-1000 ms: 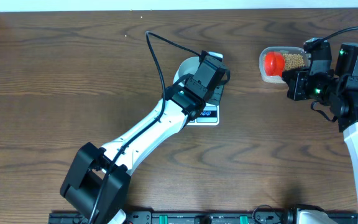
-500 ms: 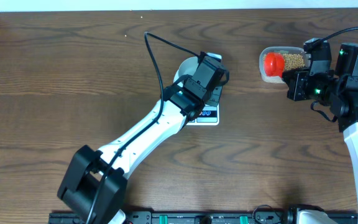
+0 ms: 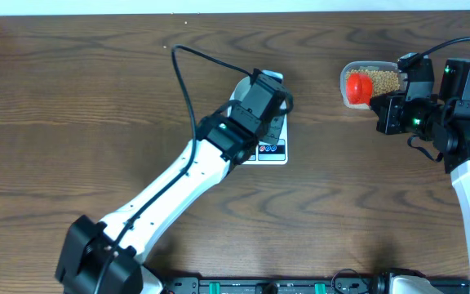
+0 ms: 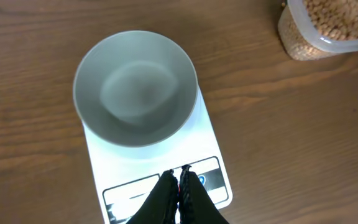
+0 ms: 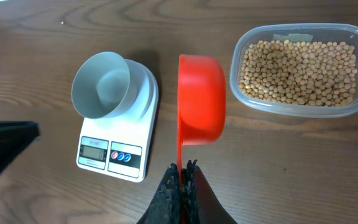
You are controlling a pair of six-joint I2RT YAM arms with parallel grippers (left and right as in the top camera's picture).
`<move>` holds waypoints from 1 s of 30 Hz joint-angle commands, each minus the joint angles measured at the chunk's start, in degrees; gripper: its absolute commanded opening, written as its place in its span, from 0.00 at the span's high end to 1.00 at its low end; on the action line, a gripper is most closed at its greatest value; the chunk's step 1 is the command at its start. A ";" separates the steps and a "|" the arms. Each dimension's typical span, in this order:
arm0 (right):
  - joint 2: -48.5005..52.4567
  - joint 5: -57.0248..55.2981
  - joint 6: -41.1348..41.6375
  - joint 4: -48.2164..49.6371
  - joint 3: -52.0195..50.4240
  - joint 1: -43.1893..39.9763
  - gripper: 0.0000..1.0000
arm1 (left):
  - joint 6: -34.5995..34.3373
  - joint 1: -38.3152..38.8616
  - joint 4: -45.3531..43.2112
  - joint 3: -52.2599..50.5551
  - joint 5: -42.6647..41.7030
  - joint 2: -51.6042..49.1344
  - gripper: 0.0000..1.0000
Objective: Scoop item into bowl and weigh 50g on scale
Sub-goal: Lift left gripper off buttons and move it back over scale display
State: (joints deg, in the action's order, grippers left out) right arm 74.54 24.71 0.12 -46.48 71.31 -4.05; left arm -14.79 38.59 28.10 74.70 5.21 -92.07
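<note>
**Bowl's on the scale, scoop hasn't loaded yet**

Starting closest in: the left gripper (image 4: pixel 180 178) has its fingers pinched together on nothing, tips hanging right over the front strip of the scale (image 4: pixel 214 142), by the display and buttons. They're not touching it. To me that looks like pulling up and away from the scale.

Just past that, the bowl (image 4: pixel 135 87) sits on the scale's platform, upright and totally empty.

On the other side, the right gripper (image 5: pixel 182 169) is clamped on the handle of a red scoop (image 5: pixel 201 99), with the cup sticking out ahead of it over bare table (image 5: pixel 42 25), between the scale and the clear tub (image 5: pixel 297 112). No beans in the cup that I can see.

Farthest out, all the beans (image 5: pixel 300 68) are in that tub, well apart from the bowl.

Next, I reckon the scoop has to swing right and dip into the heap, then carry level over to the bowl. The display's too small to read from here.
</note>
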 commanded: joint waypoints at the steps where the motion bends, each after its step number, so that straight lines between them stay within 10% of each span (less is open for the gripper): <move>1: -0.44 0.09 -1.05 -0.07 1.22 -0.39 0.99 | 0.15 -2.80 0.81 0.13 -4.35 3.17 0.93; 30: -0.44 1.36 -1.07 -0.96 1.22 -0.35 0.99 | 13.53 -9.70 9.25 0.13 -14.05 7.21 0.93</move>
State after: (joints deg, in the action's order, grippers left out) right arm 74.54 25.10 0.12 -47.37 71.31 -4.05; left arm -4.34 29.12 37.12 74.70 -7.79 -86.13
